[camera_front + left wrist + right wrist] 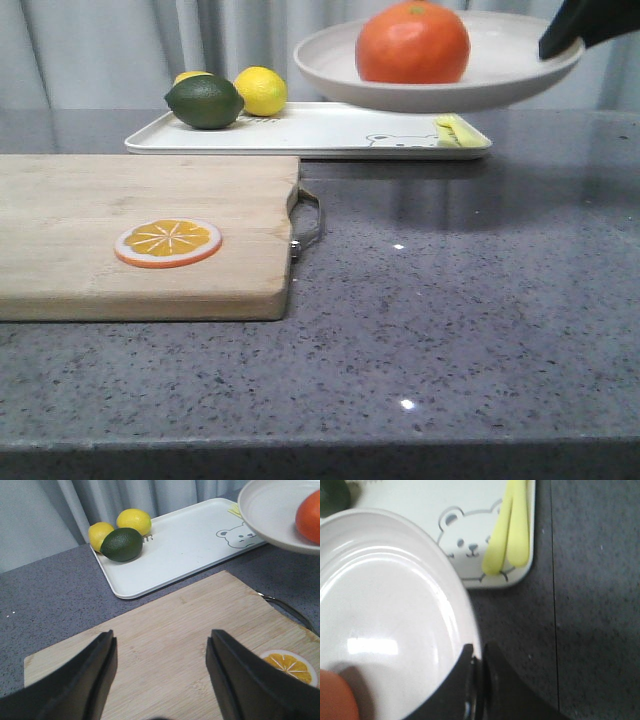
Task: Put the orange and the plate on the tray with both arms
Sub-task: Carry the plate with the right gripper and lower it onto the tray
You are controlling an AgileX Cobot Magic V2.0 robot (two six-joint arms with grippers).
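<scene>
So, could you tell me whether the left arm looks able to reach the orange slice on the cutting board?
Probably yes: the left gripper hovers open over the cutting board, and nothing lies between it and the orange slice.

Right tool (479,667) pinching the rim of the off-white plate (390,625), orange (335,697) inside, above the bear-printed tray (470,510) and grey counter (590,605)
</scene>
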